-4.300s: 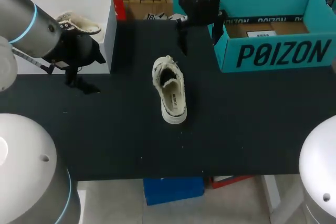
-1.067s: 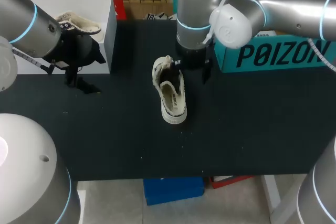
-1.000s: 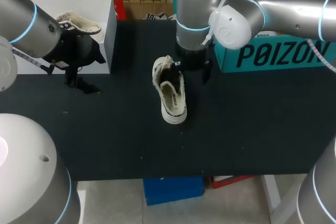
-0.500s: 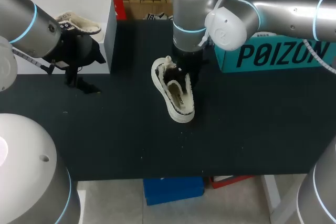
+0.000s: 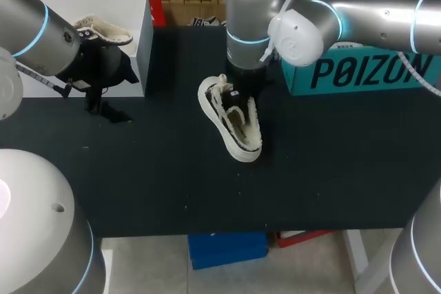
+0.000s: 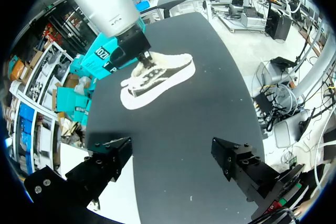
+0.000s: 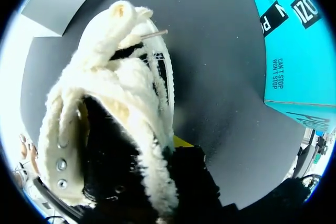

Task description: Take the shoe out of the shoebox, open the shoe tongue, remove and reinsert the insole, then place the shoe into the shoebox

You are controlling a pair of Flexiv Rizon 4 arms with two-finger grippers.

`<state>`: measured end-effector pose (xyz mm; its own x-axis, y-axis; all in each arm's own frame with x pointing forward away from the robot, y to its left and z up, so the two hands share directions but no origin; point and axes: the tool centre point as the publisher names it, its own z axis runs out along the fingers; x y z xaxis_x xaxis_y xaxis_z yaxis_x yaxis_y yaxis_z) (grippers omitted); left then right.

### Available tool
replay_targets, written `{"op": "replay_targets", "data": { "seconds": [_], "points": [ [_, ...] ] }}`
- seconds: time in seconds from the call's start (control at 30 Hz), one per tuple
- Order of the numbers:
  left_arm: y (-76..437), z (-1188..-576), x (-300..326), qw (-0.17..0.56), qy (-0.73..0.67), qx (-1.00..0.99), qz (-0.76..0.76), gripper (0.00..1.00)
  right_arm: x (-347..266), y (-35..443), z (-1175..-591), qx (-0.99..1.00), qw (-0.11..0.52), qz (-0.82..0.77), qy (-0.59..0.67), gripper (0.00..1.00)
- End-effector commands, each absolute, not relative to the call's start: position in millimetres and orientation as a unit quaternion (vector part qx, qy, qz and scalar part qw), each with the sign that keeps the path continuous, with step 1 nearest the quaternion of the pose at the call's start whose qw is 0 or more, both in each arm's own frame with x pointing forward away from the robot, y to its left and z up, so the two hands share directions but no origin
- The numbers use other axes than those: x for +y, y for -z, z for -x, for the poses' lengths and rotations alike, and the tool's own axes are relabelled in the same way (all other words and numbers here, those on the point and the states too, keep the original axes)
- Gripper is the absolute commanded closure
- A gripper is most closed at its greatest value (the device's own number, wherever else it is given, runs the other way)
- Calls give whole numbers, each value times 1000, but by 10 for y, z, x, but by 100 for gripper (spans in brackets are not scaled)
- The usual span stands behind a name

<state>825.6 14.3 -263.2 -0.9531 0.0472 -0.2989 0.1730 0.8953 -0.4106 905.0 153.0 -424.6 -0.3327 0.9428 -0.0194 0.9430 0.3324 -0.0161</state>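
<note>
Pinching the cream shoe (image 5: 231, 120) by its side wall with the right gripper (image 5: 242, 103), mid-frame, tipped on edge on the black table (image 5: 138, 184). Only one yellow fingertip (image 7: 181, 141) showing, the other lost inside. Holding the left gripper (image 6: 173, 153) spread wide and empty, at left. Teal shoebox (image 5: 372, 70) half hidden behind the arm, upper right.

The black table (image 5: 138, 170) bears a cream shoe (image 5: 231, 118) lying tilted near its middle, a teal shoebox (image 5: 358, 67) at the far right and a white box (image 5: 69, 5) at the far left.
</note>
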Motion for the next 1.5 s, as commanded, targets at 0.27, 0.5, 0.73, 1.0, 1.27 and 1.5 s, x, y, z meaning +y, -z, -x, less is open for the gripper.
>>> {"op": "replay_targets", "data": {
  "seconds": [0.27,0.5,0.73,1.0,1.27,1.5],
  "points": [
    [2645,-8248,149,145,223,962,-58,0,1507,3757,-8811,830,43,-555,36,100],
    [2645,-8248,149,145,223,962,-58,0,1537,3275,-8729,870,77,-486,16,100],
    [2645,-8248,149,145,223,962,-58,0,1613,2907,-8604,942,104,-320,4,100],
    [2645,-8248,149,145,223,962,-58,0,1534,2763,-8630,987,105,-119,13,100],
    [2645,-8248,149,145,223,962,-58,0,1376,2727,-8877,992,118,-47,28,100],
    [2645,-8248,149,145,223,962,-58,0,1376,2727,-8877,992,118,-47,28,100]
  ]
}}
